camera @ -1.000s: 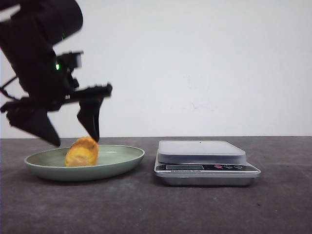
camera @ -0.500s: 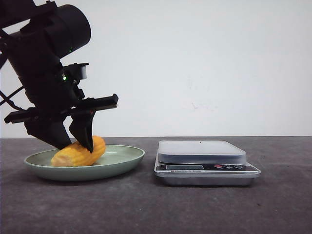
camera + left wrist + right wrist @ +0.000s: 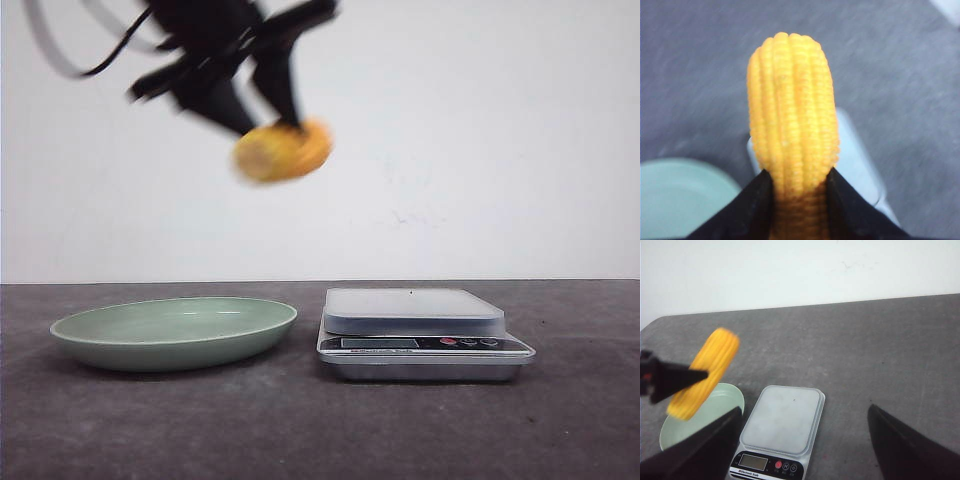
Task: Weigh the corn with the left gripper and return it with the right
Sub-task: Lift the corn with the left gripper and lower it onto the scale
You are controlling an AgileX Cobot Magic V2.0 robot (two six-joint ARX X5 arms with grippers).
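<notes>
From the front we see the left claw (image 3: 272, 122) high above the counter (image 3: 300, 420), motion-blurred, its two dark fingers clamped on the corn (image 3: 283, 150). The corn hangs in the air above the gap between the green dish (image 3: 174, 332) on the left and the kitchen scale (image 3: 423, 333) on the right, well clear of both. The dish and the scale sit just beside each other on the dark counter, apart. A white wall (image 3: 480, 140) fills the background.

In the left wrist view we look along the corn (image 3: 792, 125), its rows of kernels sharp. The two black fingers (image 3: 752, 207) of the left claw press against its sides at the near end. Below it, out of focus, we make out a corner of the scale (image 3: 860, 175) and part of the dish (image 3: 680, 200).

In the right wrist view the right claw (image 3: 805, 450) stands wide open, one dark finger at each side of the picture with nothing between them. Beneath it lie the scale (image 3: 780, 427), with its display and buttons on the near edge, and the dish (image 3: 720, 405) to its left. The corn (image 3: 705, 372) floats over the dish's edge, held by a finger (image 3: 675, 377) of the left claw.
</notes>
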